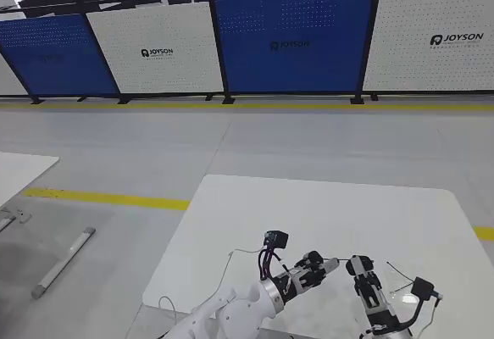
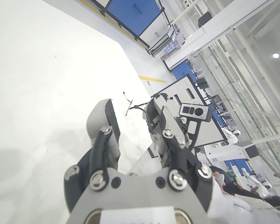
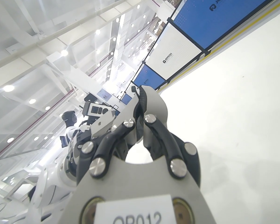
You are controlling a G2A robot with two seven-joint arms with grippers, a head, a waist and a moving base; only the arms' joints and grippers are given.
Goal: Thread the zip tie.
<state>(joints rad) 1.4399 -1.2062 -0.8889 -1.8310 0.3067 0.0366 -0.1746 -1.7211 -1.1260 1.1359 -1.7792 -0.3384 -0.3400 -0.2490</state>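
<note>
Both grippers hang close together over the near edge of the white table [image 1: 314,212]. My left gripper [image 1: 330,266] [image 2: 132,108] is open, its pads well apart. A thin black zip tie [image 2: 128,99] shows in the gap just beyond those pads, above the table top. My right gripper [image 1: 361,267] [image 3: 141,90] is shut, with a small black end of the zip tie [image 3: 134,89] poking out at its fingertips. In the left wrist view the right arm's wrist camera [image 2: 196,111] sits right behind one left finger [image 2: 158,115].
The table's far part is bare white surface. A second white table [image 1: 9,169] stands at the left, and a grey bar [image 1: 60,263] lies on the floor between them. Blue and white partition panels [image 1: 293,42] line the back.
</note>
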